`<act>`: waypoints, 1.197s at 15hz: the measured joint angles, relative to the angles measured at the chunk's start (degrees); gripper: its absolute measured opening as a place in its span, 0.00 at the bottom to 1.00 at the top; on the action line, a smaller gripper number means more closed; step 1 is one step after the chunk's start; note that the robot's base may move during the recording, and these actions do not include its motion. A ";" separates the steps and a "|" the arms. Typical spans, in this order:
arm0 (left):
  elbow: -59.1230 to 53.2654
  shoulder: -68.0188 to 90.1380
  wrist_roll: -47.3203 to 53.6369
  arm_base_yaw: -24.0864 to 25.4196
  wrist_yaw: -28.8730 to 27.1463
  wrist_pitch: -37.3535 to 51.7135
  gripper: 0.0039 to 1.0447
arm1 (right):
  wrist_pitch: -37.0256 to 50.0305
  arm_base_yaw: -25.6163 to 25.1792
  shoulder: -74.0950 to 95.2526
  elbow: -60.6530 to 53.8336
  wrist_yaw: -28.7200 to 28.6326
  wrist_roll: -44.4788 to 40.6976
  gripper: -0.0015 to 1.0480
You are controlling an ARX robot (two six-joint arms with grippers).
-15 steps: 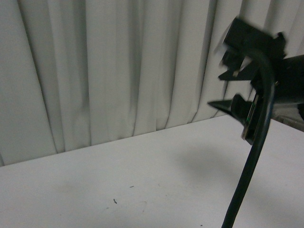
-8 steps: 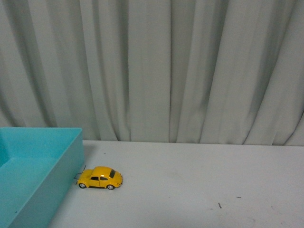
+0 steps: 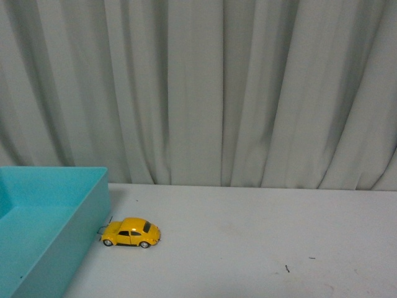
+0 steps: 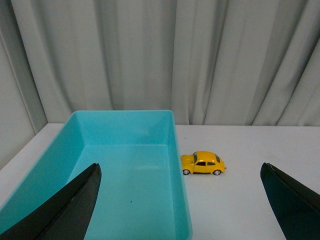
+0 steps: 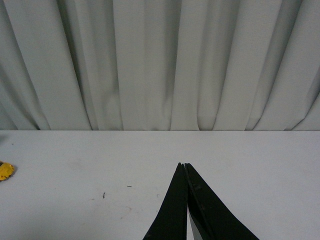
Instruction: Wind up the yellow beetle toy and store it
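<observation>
A small yellow beetle toy [image 3: 130, 232] stands on its wheels on a white table [image 3: 260, 230], just beside the outer wall of an open turquoise bin [image 3: 87, 205]. Whether it touches that wall is hard to tell. A pale pleated curtain [image 3: 198, 93] hangs behind the bin.

Judging by this layout, the task has hardly begun. The toy is outside the bin and nothing grips it, so picking it up, winding it and placing it in the bin all appear to be left. Whether its spring is already wound cannot be seen.

The front view shows the toy side-on beside the bin, but neither arm. The left wrist view adds the bin's bare inside [image 4: 130, 175] and the toy [image 4: 203, 163] beyond its long wall. It also shows the left gripper [image 4: 180, 166] spread wide and holding nothing, well short of both. The right wrist view looks across the table away from the bin, catching only a yellow sliver of the toy [image 5: 5, 171] at its edge. There the right gripper [image 5: 183, 167] has its tips pressed together, with nothing between them
</observation>
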 joint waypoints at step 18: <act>0.00 0.00 0.00 0.00 0.00 0.00 0.94 | -15.28 0.00 -17.64 -1.92 0.17 0.13 0.57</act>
